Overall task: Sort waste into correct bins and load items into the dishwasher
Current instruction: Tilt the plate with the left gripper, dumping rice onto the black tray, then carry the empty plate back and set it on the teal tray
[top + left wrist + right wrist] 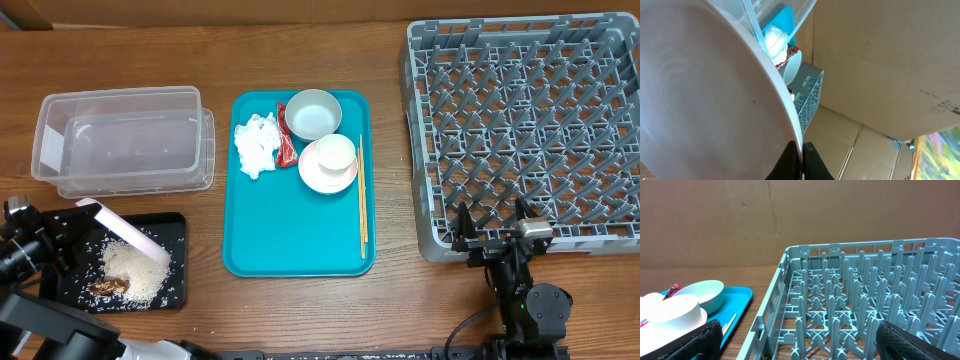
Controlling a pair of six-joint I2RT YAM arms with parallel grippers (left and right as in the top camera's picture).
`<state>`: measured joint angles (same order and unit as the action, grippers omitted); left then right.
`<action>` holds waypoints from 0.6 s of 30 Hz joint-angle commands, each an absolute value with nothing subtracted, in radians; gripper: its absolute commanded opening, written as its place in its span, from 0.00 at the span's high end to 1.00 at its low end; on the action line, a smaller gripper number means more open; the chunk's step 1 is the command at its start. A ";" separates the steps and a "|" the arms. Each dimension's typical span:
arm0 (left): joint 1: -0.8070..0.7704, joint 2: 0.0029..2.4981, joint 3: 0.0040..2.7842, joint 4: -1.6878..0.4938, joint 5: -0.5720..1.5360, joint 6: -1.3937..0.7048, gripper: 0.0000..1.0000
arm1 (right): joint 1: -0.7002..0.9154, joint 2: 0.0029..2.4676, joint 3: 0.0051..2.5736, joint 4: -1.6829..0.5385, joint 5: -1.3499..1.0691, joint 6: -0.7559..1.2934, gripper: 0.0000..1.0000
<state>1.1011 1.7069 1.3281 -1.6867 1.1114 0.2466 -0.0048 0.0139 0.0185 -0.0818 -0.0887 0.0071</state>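
Left hand (802, 155) is clamped on the plate (128, 233), which is tilted over the black tray (175, 225) where the scraps (135, 272) already lie. Right hand (492, 232) stands apart, empty. The tissue (257, 143), wrapper (287, 140), bowl (313, 113), cup (335, 153) and chopsticks (362, 200) still wait on the teal tray (290, 250). The dish rack (520, 120) holds nothing.

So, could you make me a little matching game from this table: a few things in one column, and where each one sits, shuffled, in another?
Things:
1. round pale pink-white plate
2. thin wooden chopsticks
3. loose white rice grains
4. small white cup

Places:
A. standing on the small saucer
B. scattered on the flat black rectangular tray
C. tilted, gripped by the left tool
D. lying near the right edge of the teal tray

Pairs: 1-C, 2-D, 3-B, 4-A.
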 commanded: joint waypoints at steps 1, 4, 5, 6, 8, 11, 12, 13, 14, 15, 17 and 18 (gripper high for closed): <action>1.083 1.658 1.324 -1.691 1.145 0.273 0.96 | 0.002 0.003 0.008 -0.077 -0.083 0.003 0.00; 1.039 1.611 1.325 -1.691 1.145 0.277 0.96 | 0.002 0.003 0.008 -0.077 -0.083 0.003 0.00; 1.016 1.590 1.325 -1.691 1.145 0.285 0.96 | 0.002 0.003 0.008 -0.077 -0.083 0.003 0.00; 0.985 1.563 1.325 -1.691 1.141 0.286 0.96 | 0.002 0.003 0.008 -0.077 -0.083 0.003 0.00; 0.931 1.522 1.325 -1.691 1.139 0.284 0.96 | 0.002 0.003 0.008 -0.077 -0.083 0.003 0.00; 0.826 1.456 1.325 -1.691 1.134 0.284 0.96 | 0.002 0.003 0.008 -0.077 -0.083 0.003 0.00; 0.785 1.435 1.325 -1.690 1.134 0.284 0.96 | 0.002 0.003 0.008 -0.077 -0.083 0.003 0.00; 0.751 1.418 1.325 -1.689 1.134 0.284 0.96 | 0.002 0.003 0.008 -0.077 -0.083 0.003 0.00; 0.710 1.400 1.325 -1.681 1.133 0.279 0.96 | 0.002 0.003 0.008 -0.077 -0.083 0.003 0.00; 0.678 1.388 1.325 -1.670 1.128 0.264 0.96 | 0.002 0.003 0.008 -0.077 -0.083 0.003 0.00; 0.601 1.363 1.325 -1.633 1.092 0.200 0.96 | 0.002 0.003 0.008 -0.077 -0.083 0.003 0.00; 0.558 1.353 1.325 -1.604 1.063 0.157 0.96 | 0.002 0.003 0.008 -0.077 -0.083 0.003 0.00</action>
